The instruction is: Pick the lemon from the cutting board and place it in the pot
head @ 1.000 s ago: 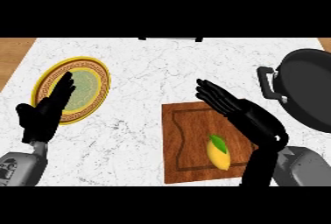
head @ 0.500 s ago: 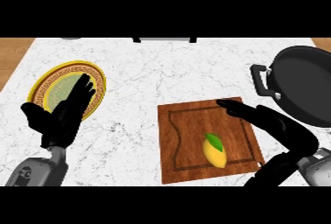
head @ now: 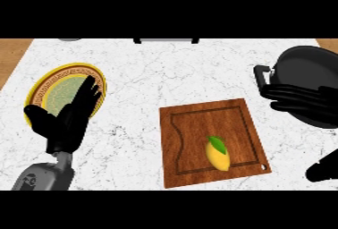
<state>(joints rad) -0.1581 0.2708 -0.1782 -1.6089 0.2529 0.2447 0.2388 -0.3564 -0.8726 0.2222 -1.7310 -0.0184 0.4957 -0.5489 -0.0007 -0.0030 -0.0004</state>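
The pot (head: 315,76) is cut off by the right edge, and its near rim is covered by the right hand (head: 297,96). That hand's palm and wrist are lost past the edge, so only dark fingers and a dark piece below them are seen. Part of the plate (head: 56,85) is hidden behind the left hand (head: 66,120). A grey thing (head: 166,40) at the worktop's (head: 145,76) far edge is cropped, can't be identified.

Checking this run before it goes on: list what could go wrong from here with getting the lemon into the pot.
1. The right hand lies open over the pot rim, away from the lemon; sweeping back it could knock the pot's handle.
2. The lemon lies near the cutting board front edge; a glancing touch might roll it off.
3. The left hand overlaps the plate in view and may nudge it.
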